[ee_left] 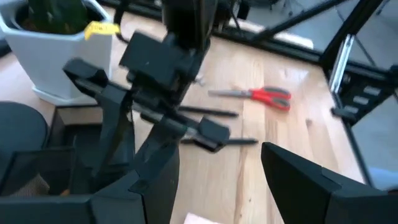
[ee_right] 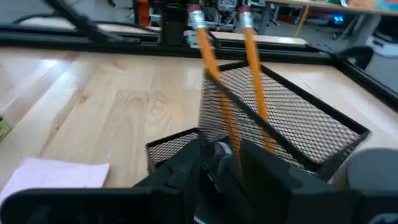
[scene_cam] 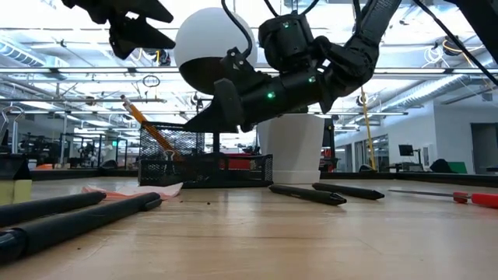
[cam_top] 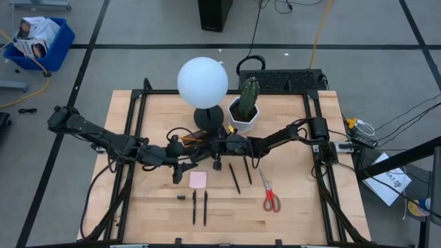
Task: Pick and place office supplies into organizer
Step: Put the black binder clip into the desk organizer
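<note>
The high view looks straight down on the whole table, while the low view sits at tabletop level, facing across it into the room. Both wrist views ride close above the wood; the mesh organizer seems, blurrily, common to the right wrist and low views.

Near the far edge of your wooden table stands a lamp with a round black base and a white globe. Just beside it, toward the right, you have a white pot holding a green cactus. Off the table's far left corner, a blue bin sits on the floor.
</note>
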`<state>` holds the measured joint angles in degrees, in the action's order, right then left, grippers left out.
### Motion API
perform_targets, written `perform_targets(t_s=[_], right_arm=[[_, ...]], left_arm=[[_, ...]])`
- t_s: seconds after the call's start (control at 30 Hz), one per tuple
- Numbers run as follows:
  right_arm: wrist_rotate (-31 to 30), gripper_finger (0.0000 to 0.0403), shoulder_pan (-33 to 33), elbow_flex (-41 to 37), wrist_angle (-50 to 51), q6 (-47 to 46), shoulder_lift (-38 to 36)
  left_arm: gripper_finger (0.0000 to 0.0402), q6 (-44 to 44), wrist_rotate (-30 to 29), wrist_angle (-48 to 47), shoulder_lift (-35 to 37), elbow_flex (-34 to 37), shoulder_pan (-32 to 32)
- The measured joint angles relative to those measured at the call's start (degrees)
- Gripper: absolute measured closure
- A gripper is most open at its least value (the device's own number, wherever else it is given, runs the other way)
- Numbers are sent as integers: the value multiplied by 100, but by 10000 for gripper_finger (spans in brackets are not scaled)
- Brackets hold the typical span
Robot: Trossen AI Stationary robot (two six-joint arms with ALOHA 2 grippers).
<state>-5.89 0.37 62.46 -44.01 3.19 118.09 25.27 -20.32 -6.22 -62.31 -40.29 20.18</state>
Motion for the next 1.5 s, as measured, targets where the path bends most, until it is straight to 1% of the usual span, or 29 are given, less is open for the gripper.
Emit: perform_targets(t_s=[0.1,0.2,0.27,0.33,0.5,0.6,0.67,0.73,0.8,0.87,0.9,0.97,1.07,1.1,1.23,1.37,1.5], right_arm=[[20,290,146,-16,10,161,-112],[12,289,290,-9,246,115,-300],[10,289,401,-10,647,60,-436],[5,289,540,-11,1061,64,-548],[12,289,937,-11,1957,-58,-896],[-3,291,1176,-12,2261,-174,-983],[-2,294,1340,-16,2276,-211,-993],[-1,298,1483,-16,2290,-211,-996],[-44,302,1608,-16,2263,-234,-996],[-194,305,1700,-18,2221,-250,-996],[-226,307,1726,-18,2207,-246,-998],[-323,309,1794,-22,2196,-214,-1013],[-329,309,1817,-22,2141,-132,-1028],[-330,308,1817,-22,2140,-127,-1028],[-341,308,1767,-22,2153,-128,-1028],[-337,309,1739,-22,2154,-121,-1028],[-334,310,1711,-22,2156,-221,-1028]], left_arm=[[170,-5,2,16,-100,84,102],[170,24,-211,69,-230,177,274],[170,-80,-394,149,-236,287,448],[170,-142,-682,430,-184,378,695],[170,-444,-1487,512,242,593,1591],[170,-393,-1959,664,458,828,2231],[170,-344,-2093,696,543,1010,2709],[170,-193,-2204,913,580,1223,3178],[170,19,-2556,1146,579,1394,3506],[170,343,-2908,1131,568,1587,3763],[170,500,-2975,1108,566,1695,3871],[170,773,-3073,1139,566,1888,4042],[170,937,-3164,1372,565,2168,4190],[170,996,-3130,1461,565,2244,4211],[170,1276,-2662,2044,450,2583,4212],[170,1279,-2643,2689,150,2784,4210],[170,1234,-2712,3137,-282,2807,4202]])
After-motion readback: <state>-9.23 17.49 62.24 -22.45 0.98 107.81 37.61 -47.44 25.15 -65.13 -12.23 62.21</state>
